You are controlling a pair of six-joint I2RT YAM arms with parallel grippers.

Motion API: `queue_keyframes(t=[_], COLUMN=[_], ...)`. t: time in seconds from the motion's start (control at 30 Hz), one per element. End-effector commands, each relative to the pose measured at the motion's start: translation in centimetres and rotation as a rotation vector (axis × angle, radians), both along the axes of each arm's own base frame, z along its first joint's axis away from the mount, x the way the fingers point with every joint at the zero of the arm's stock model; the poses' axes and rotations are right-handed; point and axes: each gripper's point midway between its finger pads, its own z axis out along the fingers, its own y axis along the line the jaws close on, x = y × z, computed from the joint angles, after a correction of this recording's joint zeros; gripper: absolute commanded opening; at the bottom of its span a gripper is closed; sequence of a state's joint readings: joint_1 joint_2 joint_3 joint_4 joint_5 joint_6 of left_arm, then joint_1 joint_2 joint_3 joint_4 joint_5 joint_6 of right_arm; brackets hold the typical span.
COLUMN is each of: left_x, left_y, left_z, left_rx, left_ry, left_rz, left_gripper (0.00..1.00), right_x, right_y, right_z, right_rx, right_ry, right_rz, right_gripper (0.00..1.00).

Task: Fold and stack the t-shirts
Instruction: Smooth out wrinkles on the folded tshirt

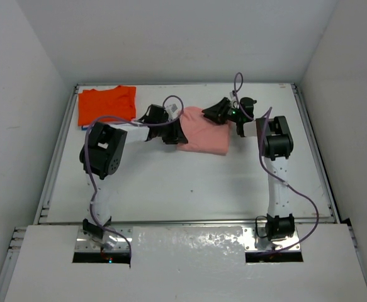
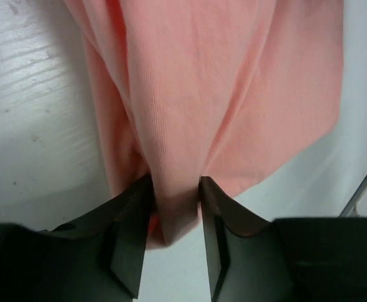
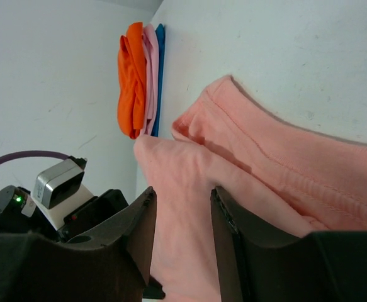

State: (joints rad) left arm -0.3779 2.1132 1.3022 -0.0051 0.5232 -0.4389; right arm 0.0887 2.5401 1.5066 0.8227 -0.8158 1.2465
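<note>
At the far left corner of the table [image 1: 189, 182] lies 1 stack of folded cloth. From above only the orange t-shirt [image 1: 106, 104] on top shows, with a thin blue edge [image 1: 82, 126] at its near left corner. The right wrist view shows the stack side-on with 3 layers: orange, a pale pink layer [image 3: 150, 75] and blue.

Just right of the stack, the left gripper [image 2: 175, 182] has its 2 fingers pinched onto a gathered fold of the salmon-pink t-shirt [image 1: 203, 133], the cloth squeezed in the narrow gap between them.

That shirt, the only loose one, lies bunched in the far middle of the table, well apart from the stack and between the 2 grippers. Its hem with a stitched seam shows in the right wrist view.

At the shirt's far right edge, the right gripper [image 3: 183, 192] has 2 fingers set narrowly on either side of a fold of the same cloth, which fills the gap between them.
</note>
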Motion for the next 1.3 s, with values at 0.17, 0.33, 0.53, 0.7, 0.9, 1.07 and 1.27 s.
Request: queue_keyframes(t=[0.17, 0.33, 0.53, 0.7, 0.9, 1.07, 1.27], left_x=[3.9, 7.4, 11.7, 13.9, 14.5, 15.6, 17.3], left_y=[1.5, 0.0, -2.9, -4.7, -4.4, -2.2, -0.6], left_z=[7.5, 11.1, 11.7, 8.2, 6.0, 4.9, 6.2], left_rx=[0.077, -0.004, -0.132, -0.215, -0.189, -0.139, -0.161], left_ry=[-0.109, -0.177, -0.230, -0.206, -0.211, -0.240, -0.295], left_rz=[0.063, 0.083, 0.065, 0.058, 0.062, 0.108, 0.144], left_gripper=[0.40, 0.32, 0.28, 0.24, 0.23, 0.24, 0.27], right_x=[-1.6, -5.8, -5.7, -3.0, -2.1, -1.6, -0.9], right_y=[-0.9, -0.4, -1.6, -2.9, -4.6, -5.3, -7.2], right_z=[8.6, 8.6, 7.1, 6.0, 2.0, 0.8, -0.9], right_rx=[-0.018, 0.018, 0.027, 0.055, -0.059, -0.057, -0.103], right_ry=[-0.187, -0.167, -0.163, -0.153, -0.061, -0.051, -0.020], right_rz=[0.041, 0.068, 0.001, -0.051, -0.067, -0.093, -0.124], right_gripper=[0.40, 0.40, 0.40, 0.40, 0.40, 0.40, 0.40])
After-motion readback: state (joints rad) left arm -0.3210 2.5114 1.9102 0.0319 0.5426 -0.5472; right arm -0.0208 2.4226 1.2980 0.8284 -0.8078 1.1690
